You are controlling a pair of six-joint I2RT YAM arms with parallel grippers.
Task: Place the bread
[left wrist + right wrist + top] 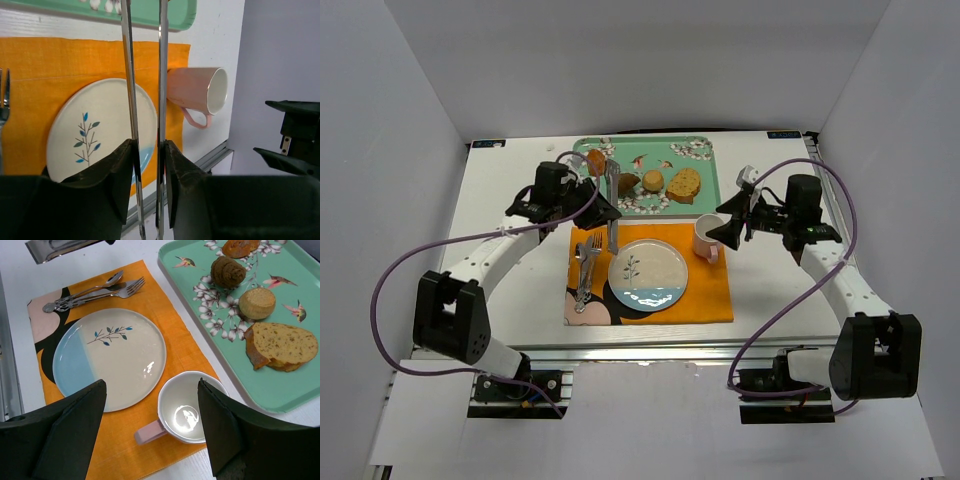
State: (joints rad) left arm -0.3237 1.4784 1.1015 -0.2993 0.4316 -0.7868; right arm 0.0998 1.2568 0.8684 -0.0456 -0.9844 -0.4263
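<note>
Bread: the small round bun [257,303] lies on the green tray [295,387], between a dark roll [227,271] and a tan slice [282,346].
Tongs [131,75]: the two metal arms stand apart, and the tips are cut off at the top edge.
Left gripper [150,150]: squeezes the tongs' arms.
Right gripper [151,385]: fingers spread wide above a pink mug [187,412], holding nothing.
</note>
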